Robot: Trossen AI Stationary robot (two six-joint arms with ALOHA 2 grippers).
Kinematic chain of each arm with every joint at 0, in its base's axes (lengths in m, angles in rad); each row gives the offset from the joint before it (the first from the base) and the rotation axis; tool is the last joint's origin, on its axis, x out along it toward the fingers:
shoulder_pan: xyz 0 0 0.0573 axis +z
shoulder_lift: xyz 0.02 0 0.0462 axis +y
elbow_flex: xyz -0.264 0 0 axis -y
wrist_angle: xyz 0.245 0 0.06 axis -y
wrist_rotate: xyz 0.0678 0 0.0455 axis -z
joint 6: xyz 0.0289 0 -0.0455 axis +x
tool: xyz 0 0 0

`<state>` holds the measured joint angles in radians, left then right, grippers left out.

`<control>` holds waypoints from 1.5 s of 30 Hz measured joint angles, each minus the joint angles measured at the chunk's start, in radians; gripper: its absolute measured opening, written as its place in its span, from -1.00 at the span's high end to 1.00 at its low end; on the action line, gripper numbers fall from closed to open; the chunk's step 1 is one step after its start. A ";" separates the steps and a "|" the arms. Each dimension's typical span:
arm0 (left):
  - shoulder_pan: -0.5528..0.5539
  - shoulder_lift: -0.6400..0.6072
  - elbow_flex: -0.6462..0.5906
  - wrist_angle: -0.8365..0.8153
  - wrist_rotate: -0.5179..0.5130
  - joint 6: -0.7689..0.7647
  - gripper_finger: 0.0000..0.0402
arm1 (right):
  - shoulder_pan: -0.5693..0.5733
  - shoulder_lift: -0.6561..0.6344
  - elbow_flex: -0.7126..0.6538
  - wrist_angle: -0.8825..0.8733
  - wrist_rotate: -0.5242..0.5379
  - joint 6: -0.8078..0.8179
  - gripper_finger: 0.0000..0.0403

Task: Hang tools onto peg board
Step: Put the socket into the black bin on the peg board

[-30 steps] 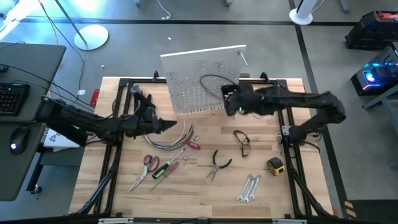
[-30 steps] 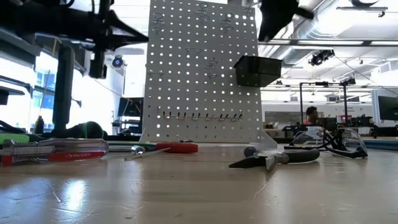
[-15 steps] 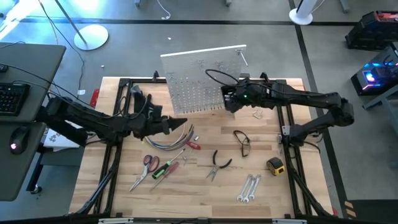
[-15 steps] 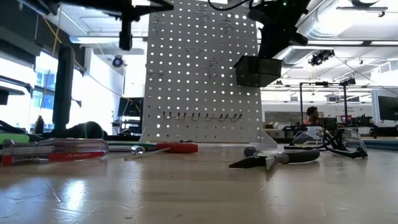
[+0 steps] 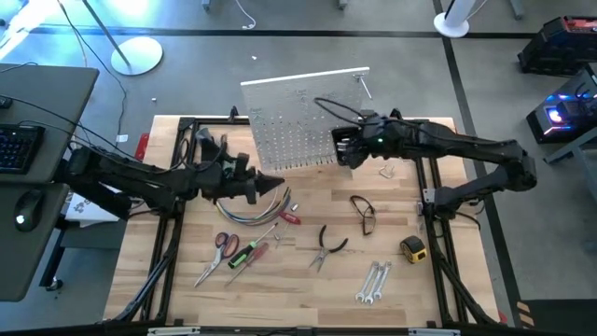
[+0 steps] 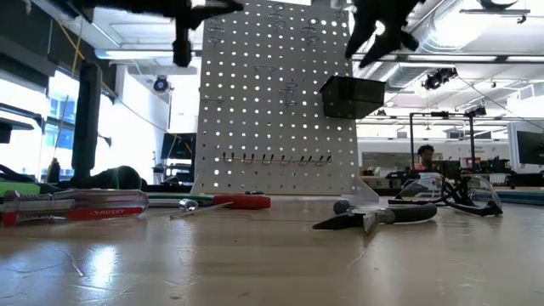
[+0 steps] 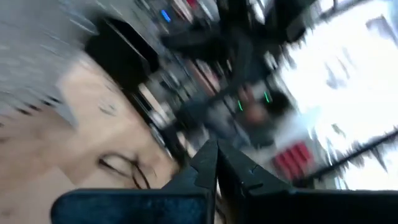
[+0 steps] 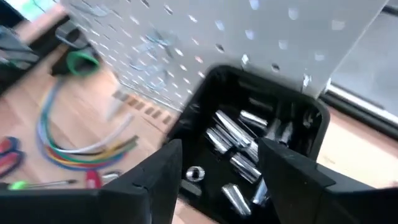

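Two arms are working over the bench (image 5: 308,280). The right tool (image 8: 219,163) is hanging just above the small black bin (image 8: 249,134) fixed to the peg board (image 5: 298,117); its fingers are now standing wide apart w/ nothing between them, whereas a sec ago they were nearly closed. Shiny metal bits (image 8: 233,146) are lying in the bin right below, so it's prob. just dropped one there — a judgement, since the drop itself isn't showing. That'd mean one small item is stowed & the right arm is free for the next pick.

The left tool (image 5: 272,183) is pinched shut & empty, and has been sliding in toward mid-bench, now sitting over the curved cable bundle (image 5: 252,207), near the board's foot.

Most tools are still waiting on the wood: red scissors (image 5: 224,245), green & red screwdrivers (image 5: 244,257), black pliers (image 5: 326,245), safety glasses (image 5: 364,213), yellow tape measure (image 5: 413,247), silver wrenches (image 5: 373,280). So the task is looking far from done.

Bench is pale wood planks in a black frame. Beyond it: grey floor, a desk w/ keyboard (image 5: 20,147) & mouse at the left; in the low view a bright open workshop, a person (image 6: 422,157) sitting far back.
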<state>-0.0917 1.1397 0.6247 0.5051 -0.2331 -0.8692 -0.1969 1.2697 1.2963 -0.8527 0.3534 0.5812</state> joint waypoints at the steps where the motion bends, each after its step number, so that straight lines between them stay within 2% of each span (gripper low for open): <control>1: -0.002 0.000 0.029 -0.053 0.049 0.031 0.95 | 0.013 -0.011 0.007 0.003 0.012 0.001 -0.03; 3: -0.015 0.001 0.118 -0.236 0.125 0.097 0.91 | 0.040 -0.038 0.020 0.004 0.037 0.015 -0.03; 6: -0.041 0.022 0.285 -0.624 0.196 0.259 0.86 | 0.081 -0.082 0.034 0.008 0.086 0.057 -0.03; 8: -0.056 0.054 0.385 -0.856 0.185 0.375 0.82 | 0.103 -0.105 0.034 0.004 0.100 0.103 -0.03; 10: -0.060 0.089 0.445 -1.007 0.113 0.463 0.76 | 0.121 -0.117 0.034 0.004 0.104 0.149 -0.04; 12: -0.039 0.130 0.469 -1.018 0.038 0.468 0.67 | 0.137 -0.122 0.033 0.003 0.115 0.182 -0.04; 13: -0.019 0.154 0.473 -0.999 0.051 0.437 0.62 | 0.145 -0.122 0.033 0.001 0.118 0.192 -0.04; 16: 0.036 0.253 0.475 -1.005 0.237 0.408 0.47 | 0.165 -0.117 0.033 -0.018 0.121 0.218 -0.04; 18: 0.049 0.328 0.470 -1.063 0.277 0.441 0.36 | 0.178 -0.114 0.033 -0.035 0.126 0.232 -0.04; 20: 0.062 0.390 0.470 -1.085 0.277 0.450 0.26 | 0.191 -0.111 0.033 -0.050 0.131 0.246 -0.04; 23: 0.078 0.464 0.472 -1.054 0.261 0.329 0.12 | 0.207 -0.106 0.033 -0.061 0.152 0.257 -0.04; 27: 0.078 0.545 0.472 -0.910 0.247 0.245 -0.01 | 0.213 -0.104 0.032 -0.075 0.196 0.251 -0.04; 31: 0.079 0.614 0.480 -0.838 0.237 0.183 -0.05 | 0.212 -0.104 0.032 -0.090 0.200 0.249 -0.04; 39: 0.079 0.737 0.588 -0.953 0.166 0.240 -0.04 | 0.210 -0.103 0.032 -0.102 0.217 0.249 -0.04; 45: 0.085 0.788 0.657 -1.055 0.065 0.252 -0.04 | 0.210 -0.103 0.031 -0.101 0.216 0.254 -0.04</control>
<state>-0.0063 1.9275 1.2818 -0.5497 -0.1684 -0.6167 0.0132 1.1667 1.3277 -0.9539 0.5694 0.8350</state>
